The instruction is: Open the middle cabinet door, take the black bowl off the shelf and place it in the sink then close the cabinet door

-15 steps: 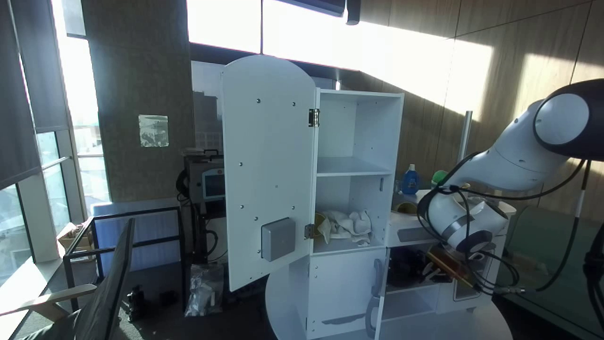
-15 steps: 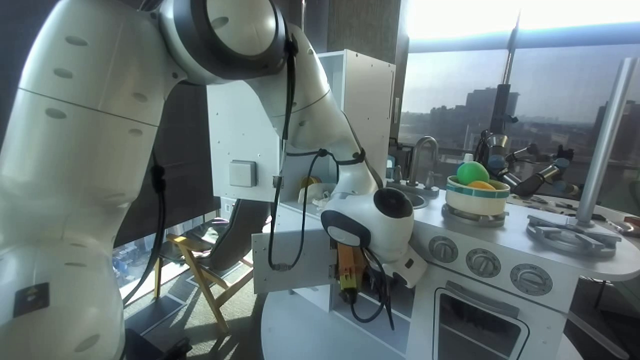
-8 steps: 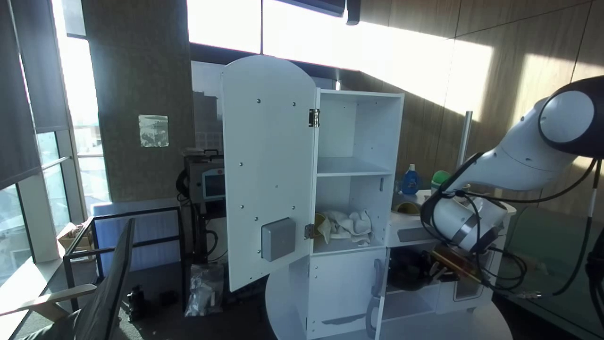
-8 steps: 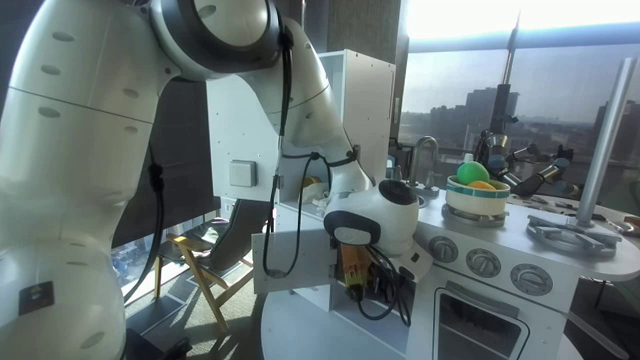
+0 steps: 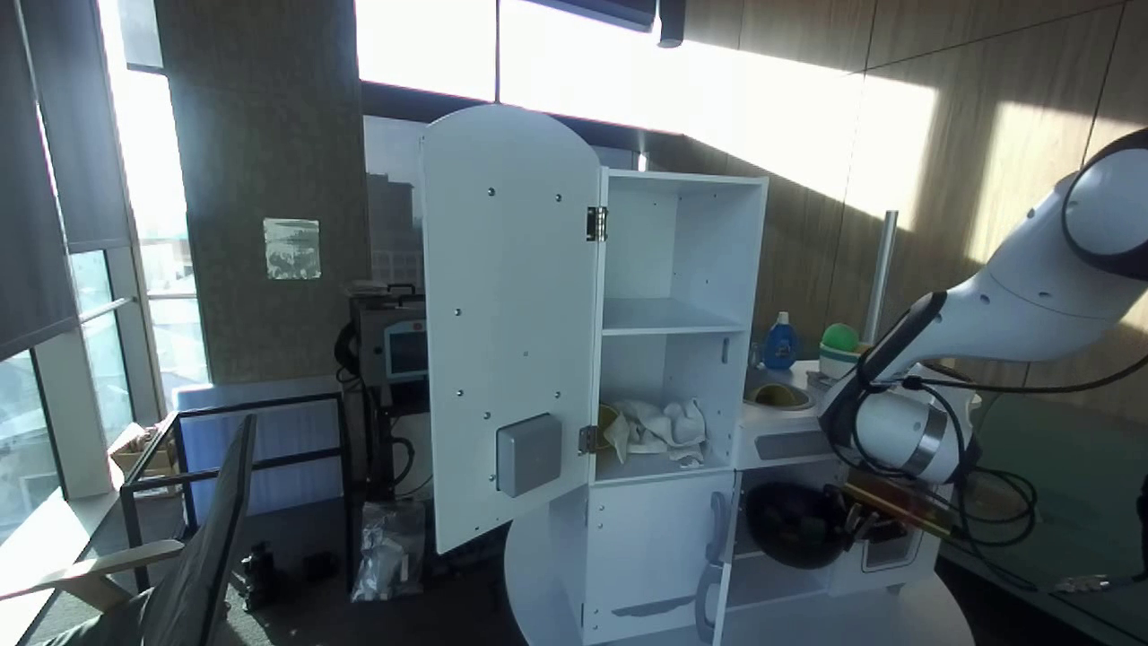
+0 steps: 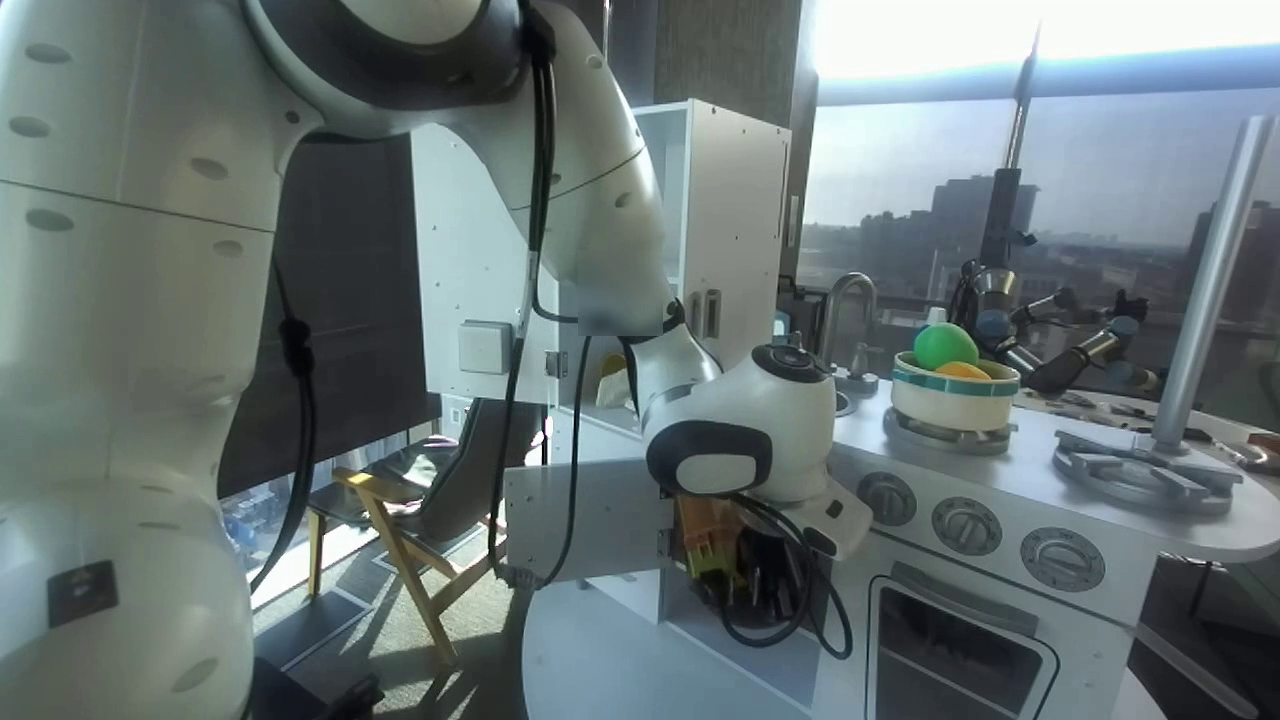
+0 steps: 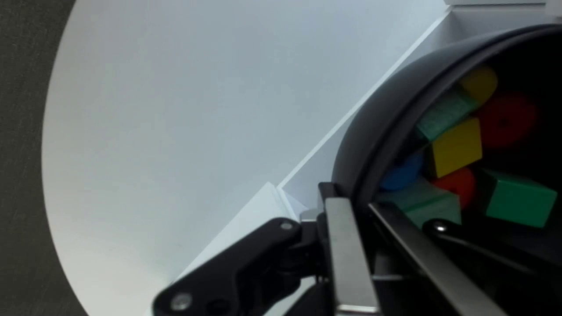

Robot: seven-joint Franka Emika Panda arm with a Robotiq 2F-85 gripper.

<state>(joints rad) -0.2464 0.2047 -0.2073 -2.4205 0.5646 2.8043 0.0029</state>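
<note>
"Where's the black bowl (image 5: 796, 528)?"
"Tilted at the mouth of the open cabinet (image 5: 778, 583), below the sink (image 5: 784, 409). The gripper (image 7: 351, 199) pinches its rim."
"How will it handle?"
"Stiff and slick, I'd guess, with the toy blocks (image 7: 456, 148) inside adding weight and apt to spill. The rim's the place to hold."
"What's different?"
"1 second ago it sits deeper inside; now it's farther out."

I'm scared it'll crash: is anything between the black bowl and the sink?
Yes: the counter front is above the black bowl, below the sink; the claw should probably bring the bowl out and up. Something yellowish shows inside the sink.
</note>
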